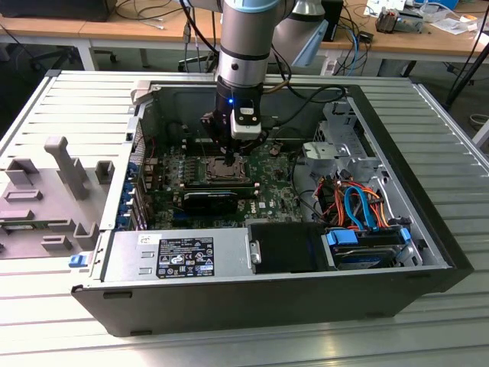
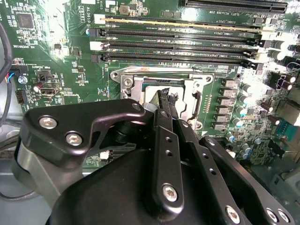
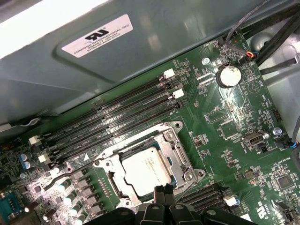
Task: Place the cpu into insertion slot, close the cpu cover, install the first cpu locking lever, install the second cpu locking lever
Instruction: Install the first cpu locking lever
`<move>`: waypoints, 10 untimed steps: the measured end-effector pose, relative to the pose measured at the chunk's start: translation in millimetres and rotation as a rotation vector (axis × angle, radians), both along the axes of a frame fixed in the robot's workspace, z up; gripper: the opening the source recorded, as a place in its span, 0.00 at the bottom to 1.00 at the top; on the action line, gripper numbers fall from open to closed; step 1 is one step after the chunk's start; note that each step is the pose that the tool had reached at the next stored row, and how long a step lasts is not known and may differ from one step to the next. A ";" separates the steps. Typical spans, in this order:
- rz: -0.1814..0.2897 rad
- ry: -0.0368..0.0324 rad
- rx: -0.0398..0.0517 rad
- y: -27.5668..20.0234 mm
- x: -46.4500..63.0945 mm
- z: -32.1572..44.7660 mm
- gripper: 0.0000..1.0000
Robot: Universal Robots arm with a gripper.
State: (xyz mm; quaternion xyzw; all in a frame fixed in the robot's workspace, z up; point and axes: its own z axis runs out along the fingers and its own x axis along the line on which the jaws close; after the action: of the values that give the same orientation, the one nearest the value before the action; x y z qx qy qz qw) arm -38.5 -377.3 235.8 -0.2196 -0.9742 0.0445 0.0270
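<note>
Black pincer [image 2: 165, 101] low over the silvery-rimmed insertion slot [image 2: 187, 101], beside long memory slots [image 2: 178, 44].

I had the open computer case [image 1: 267, 298] lying on the table [image 1: 229, 348], with the motherboard [image 1: 267, 180] flat inside it. The insertion slot [image 1: 221, 170] sat near the board's middle, the cpu [image 3: 143, 171] already in it and the cpu cover [image 3: 176, 150] down around it. The memory slots [image 3: 112, 119] ran just beside the socket. My gripper [image 1: 228, 158] hung directly over the socket (fingertips [image 2: 165, 101] at its edge). The drive cage [image 1: 344, 141] stood toward the exterior view's right.
</note>
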 end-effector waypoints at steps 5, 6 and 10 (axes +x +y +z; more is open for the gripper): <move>0.004 0.0000 0.0000 0.0 0.0 0.0 0.11; 0.005 0.0000 0.0000 0.0 0.0 0.0 0.11; 0.011 0.0000 0.0000 0.0 0.0 0.0 0.11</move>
State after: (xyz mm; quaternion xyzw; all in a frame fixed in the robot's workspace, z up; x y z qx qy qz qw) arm -38.6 -377.3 235.8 -0.2142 -0.9754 0.0446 0.0267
